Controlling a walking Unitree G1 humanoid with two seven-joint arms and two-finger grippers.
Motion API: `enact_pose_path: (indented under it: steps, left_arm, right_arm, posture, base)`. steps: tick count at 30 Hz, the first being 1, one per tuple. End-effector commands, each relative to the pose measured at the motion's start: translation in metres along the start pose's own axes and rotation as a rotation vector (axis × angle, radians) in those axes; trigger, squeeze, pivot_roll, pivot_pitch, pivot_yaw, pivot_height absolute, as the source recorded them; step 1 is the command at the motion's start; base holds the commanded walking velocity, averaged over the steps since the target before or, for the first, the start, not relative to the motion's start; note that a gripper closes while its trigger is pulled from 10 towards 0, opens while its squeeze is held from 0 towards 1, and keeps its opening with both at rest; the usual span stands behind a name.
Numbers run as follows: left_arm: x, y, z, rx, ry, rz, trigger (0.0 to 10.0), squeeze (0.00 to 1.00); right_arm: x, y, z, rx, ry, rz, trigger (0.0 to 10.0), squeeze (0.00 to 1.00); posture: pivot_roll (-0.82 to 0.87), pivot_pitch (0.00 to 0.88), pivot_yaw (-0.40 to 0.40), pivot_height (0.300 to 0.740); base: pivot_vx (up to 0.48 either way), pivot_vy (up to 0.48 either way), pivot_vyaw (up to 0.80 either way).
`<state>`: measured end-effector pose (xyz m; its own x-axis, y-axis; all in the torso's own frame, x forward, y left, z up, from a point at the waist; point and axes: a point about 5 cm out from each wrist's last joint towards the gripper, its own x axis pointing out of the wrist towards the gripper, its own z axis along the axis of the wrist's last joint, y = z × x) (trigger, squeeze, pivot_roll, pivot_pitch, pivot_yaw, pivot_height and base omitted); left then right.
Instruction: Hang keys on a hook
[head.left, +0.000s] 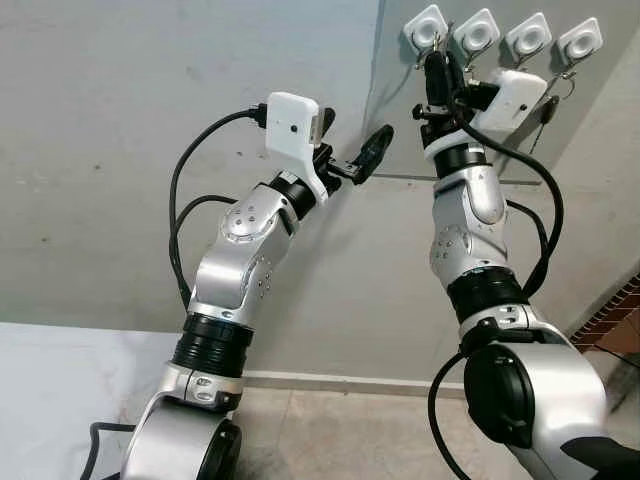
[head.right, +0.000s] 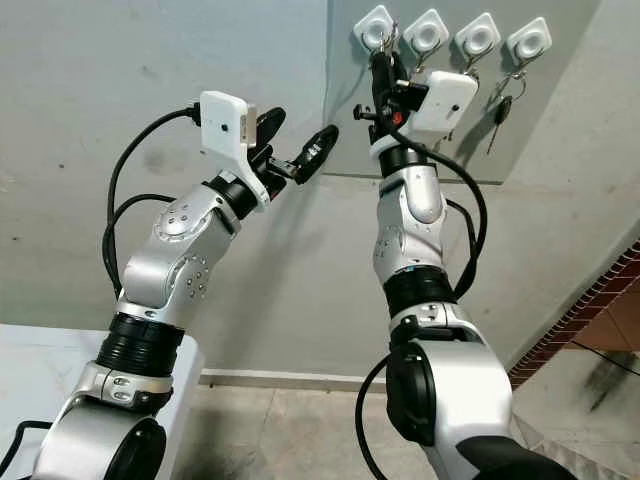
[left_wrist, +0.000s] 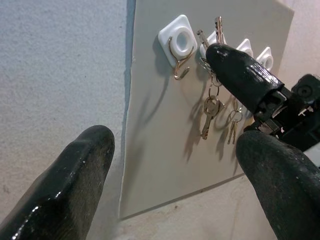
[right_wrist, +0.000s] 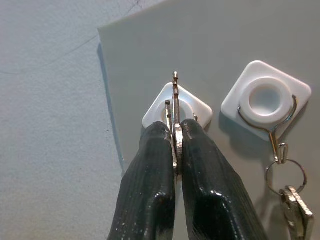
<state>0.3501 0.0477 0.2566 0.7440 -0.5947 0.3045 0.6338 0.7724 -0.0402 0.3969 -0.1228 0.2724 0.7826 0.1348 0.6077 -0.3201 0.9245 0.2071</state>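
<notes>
A grey board (head.left: 400, 90) on the wall carries a row of white hooks. My right gripper (right_wrist: 175, 131) is raised to the leftmost hook (right_wrist: 199, 108) and is shut on a set of keys (right_wrist: 175, 97), which stands upright right in front of that hook. In the left wrist view the leftmost hook (left_wrist: 176, 40) has a bare wire loop. My left gripper (head.right: 295, 135) hovers open in the air just left of the board, pointing at it, with nothing between its fingers.
The neighbouring hook (right_wrist: 265, 100) holds a key ring, and more keys (head.left: 548, 105) hang from hooks further right. A white counter (head.left: 60, 360) lies at the lower left. Brickwork (head.left: 615, 320) stands at the right, tiled floor below.
</notes>
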Motion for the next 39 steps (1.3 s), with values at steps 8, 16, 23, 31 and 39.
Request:
enact_pose_path:
  steps: [8,16,23,31,39]
  left_arm:
    - [0.004,-0.007,0.011,0.01,-0.024,-0.028,10.0,0.0]
    - [0.003,-0.007,0.012,0.002,-0.024,-0.023,10.0,0.0]
    - [0.003,-0.008,0.012,-0.003,-0.023,-0.023,10.0,0.0]
    - [0.003,-0.009,0.012,-0.007,-0.026,-0.02,10.0,0.0]
    - [0.002,-0.006,0.013,-0.003,-0.032,-0.005,10.0,0.0]
  right_arm:
    - [0.01,0.002,0.003,0.018,0.002,-0.012,10.0,0.0]
    - [0.012,-0.002,0.003,0.043,0.009,-0.052,10.0,0.0]
    - [0.011,-0.012,0.002,0.189,-0.007,-0.147,10.0,0.0]
    - [0.008,-0.017,-0.003,0.283,0.013,-0.2,10.0,0.0]
    - [-0.002,-0.01,-0.023,0.263,0.122,-0.191,10.0,0.0]
  posture:
    - [0.01,0.0,0.003,0.715]
    - [0.01,0.0,0.001,0.715]
    - [0.01,0.002,0.0,0.715]
    - [0.01,0.003,-0.006,0.715]
    - [0.01,0.0,-0.009,0.715]
  base:
    - [0.0,0.0,0.0]
    - [0.0,0.0,0.0]
    - [0.0,0.0,0.0]
    - [0.0,0.0,0.0]
    - [0.0,0.0,0.0]
